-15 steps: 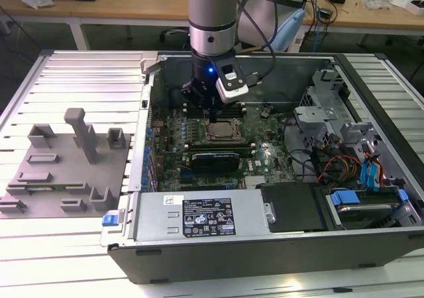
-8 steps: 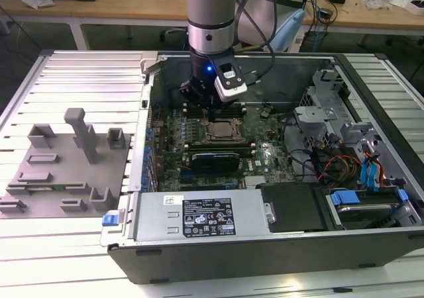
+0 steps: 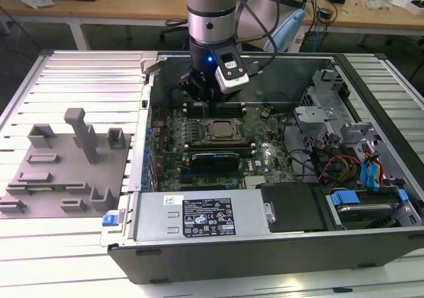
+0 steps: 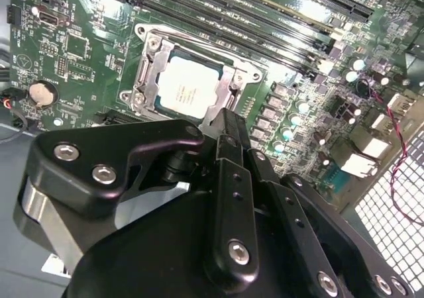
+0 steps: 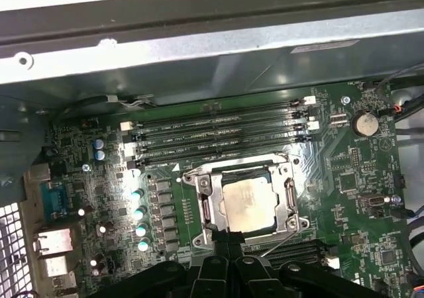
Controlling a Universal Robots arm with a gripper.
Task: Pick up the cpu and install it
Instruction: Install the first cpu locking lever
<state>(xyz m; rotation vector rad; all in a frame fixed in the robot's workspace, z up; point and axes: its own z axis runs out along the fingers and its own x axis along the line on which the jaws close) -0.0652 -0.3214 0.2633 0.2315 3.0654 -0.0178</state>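
**Chip sits in its frame, arm hangs close by**

I am looking at an open computer case (image 3: 377, 63) that lies on a ribbed metal counter (image 3: 73, 79). The robot arm (image 3: 211, 13) comes down from above into the case. A small blue light (image 3: 210, 59) glows on it.

The cpu (image 3: 222, 130) is the little square chip with the silvery top. It lies flat in the metal socket frame (image 4: 147, 73) near the middle of the green motherboard (image 3: 265, 155). In the first wrist view its whole top (image 5: 250, 205) is bare, and nothing is on it.

The pincer (image 4: 225, 120) hangs over the board, right by one side of the socket frame. In both wrist views I see it from its back. It is shut. It is not holding the cpu.

Long black memory slots (image 5: 218, 136) run in a row just beside the frame. A round coin battery (image 4: 43, 94) sits farther off on the board.

On the exterior view's left, outside the case, a grey block (image 3: 59, 175) with pegs and pockets lies on the counter. A grey box with a label (image 3: 202, 215) sits at the near side of the case.
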